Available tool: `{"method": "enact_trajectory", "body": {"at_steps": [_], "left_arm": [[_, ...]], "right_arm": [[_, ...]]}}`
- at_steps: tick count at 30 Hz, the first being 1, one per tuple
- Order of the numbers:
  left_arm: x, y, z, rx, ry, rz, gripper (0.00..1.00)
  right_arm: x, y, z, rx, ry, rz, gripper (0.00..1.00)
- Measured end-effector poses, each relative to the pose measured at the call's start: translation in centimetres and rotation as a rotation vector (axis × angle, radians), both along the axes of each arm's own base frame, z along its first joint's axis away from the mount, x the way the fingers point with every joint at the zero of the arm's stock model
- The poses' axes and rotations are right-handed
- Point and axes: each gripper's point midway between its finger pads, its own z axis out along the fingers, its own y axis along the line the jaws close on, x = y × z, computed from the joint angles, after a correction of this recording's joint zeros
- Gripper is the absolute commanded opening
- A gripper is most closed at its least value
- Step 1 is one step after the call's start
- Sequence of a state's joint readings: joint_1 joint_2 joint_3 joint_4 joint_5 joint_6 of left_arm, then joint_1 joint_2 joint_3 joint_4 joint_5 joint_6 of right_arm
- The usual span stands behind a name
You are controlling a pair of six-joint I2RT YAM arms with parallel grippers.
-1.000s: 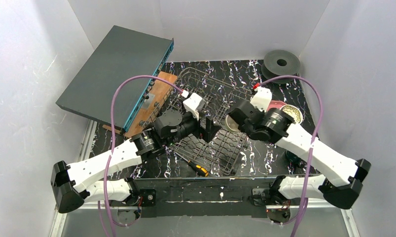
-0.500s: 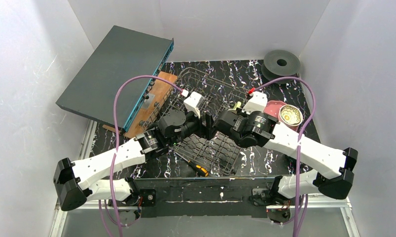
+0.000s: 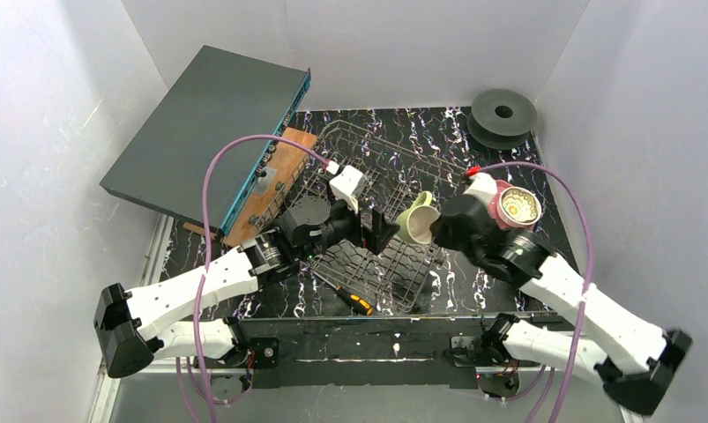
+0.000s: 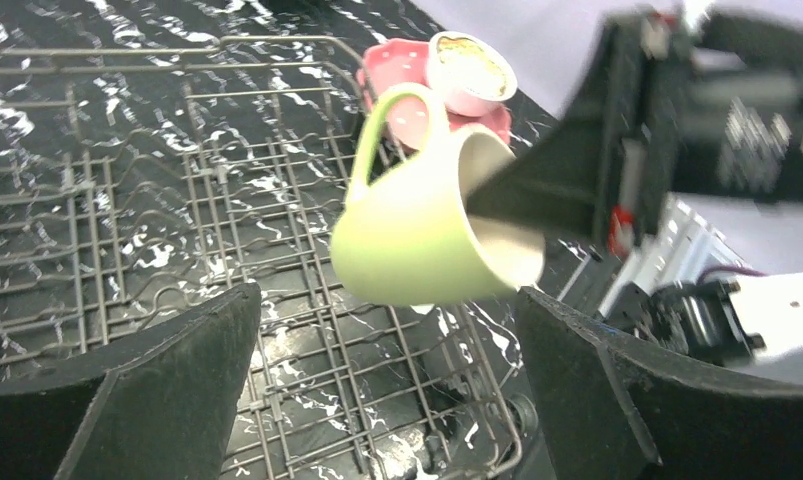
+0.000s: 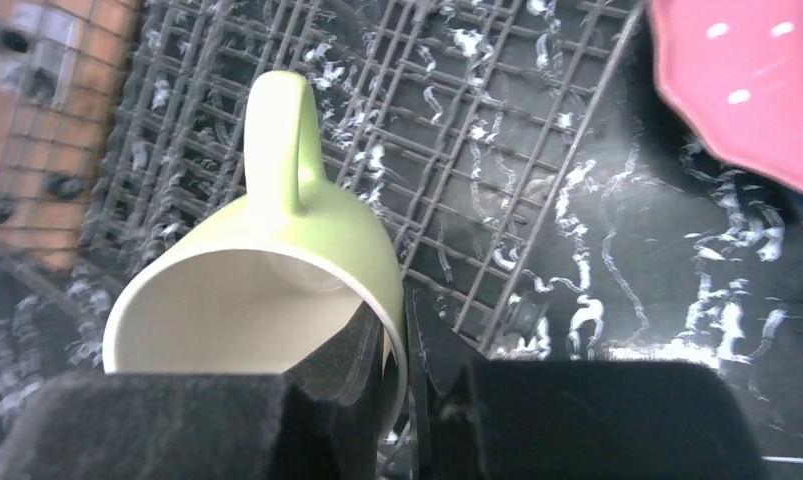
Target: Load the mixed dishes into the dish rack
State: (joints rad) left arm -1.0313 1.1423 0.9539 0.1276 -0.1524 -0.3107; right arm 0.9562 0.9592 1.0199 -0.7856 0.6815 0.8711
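Big dark grey box (image 3: 204, 132) leans at back-left, its low edge over the wooden board (image 3: 275, 176), which sits right against the dish rack (image 3: 381, 163) on its left side. The rack fills the table's mid; its grid floor shows as bare wire behind and under the mug, w/ white walls close on left, back and right. Both arms reach inward from the near edge and meet over the rack's near-right part, L forearm angled up-right, R forearm up-left w/ wrist bent toward centre. Black spool disc (image 3: 503, 113) is in the far-right corner, well apart. Pink speckled plate (image 3: 494, 189) lies just outside the rack's right rim, w/ white bowl (image 3: 519, 206) on it, near the R wrist. Pale yellow-green mug (image 3: 416, 220) hangs above the rack floor near that rim, tipped on its side, handle toward the back, mouth toward the right gripper (image 3: 435, 227), which pinches the rim, 1 finger inside, 1 outside. Left gripper (image 3: 378, 233) faces the mug's base from just beside it, jaws spread wide, holding nothing; contact can't be told. Screwdriver (image 3: 350, 298) lies by the rack's near edge.
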Motion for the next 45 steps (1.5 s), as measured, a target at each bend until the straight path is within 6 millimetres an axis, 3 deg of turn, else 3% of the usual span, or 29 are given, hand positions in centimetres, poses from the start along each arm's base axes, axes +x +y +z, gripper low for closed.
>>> {"method": "enact_trajectory", "body": {"at_steps": [5, 11, 17, 23, 29, 36, 41, 45], "left_arm": [[-2.5, -0.9, 1.0, 0.001, -0.053, -0.179, 0.98], [-4.4, -0.1, 4.0, -0.069, -0.095, -0.253, 0.98], [-4.6, 1.5, 7.9, -0.298, 0.124, -0.170, 0.98], [-7.4, 2.5, 9.8, -0.463, 0.353, -0.191, 0.98], [-8.8, 2.8, 10.2, -0.515, 0.485, -0.210, 0.98], [-9.5, -0.1, 8.2, -0.452, 0.614, -0.228, 0.93], [-10.9, -1.5, 9.0, -0.453, 0.574, -0.268, 0.90], [-11.4, -2.1, 10.2, -0.498, 0.529, -0.291, 0.93]], "right_arm": [[1.3, -1.5, 1.6, 0.246, 0.054, 0.097, 0.01], [-1.4, 2.1, 5.5, 0.545, 0.090, 0.440, 0.01], [-5.7, 4.4, 6.9, 0.742, 0.017, 0.713, 0.01], [-6.1, 5.8, 7.0, 0.902, -0.020, 0.838, 0.01], [-5.9, 6.4, 9.0, 1.014, -0.067, 0.897, 0.01], [-7.3, 6.1, 12.5, 1.065, -0.191, 0.979, 0.01], [-8.1, 6.0, 13.1, 1.077, -0.205, 0.993, 0.01], [-8.4, 5.8, 13.9, 1.092, -0.234, 0.992, 0.01]]}}
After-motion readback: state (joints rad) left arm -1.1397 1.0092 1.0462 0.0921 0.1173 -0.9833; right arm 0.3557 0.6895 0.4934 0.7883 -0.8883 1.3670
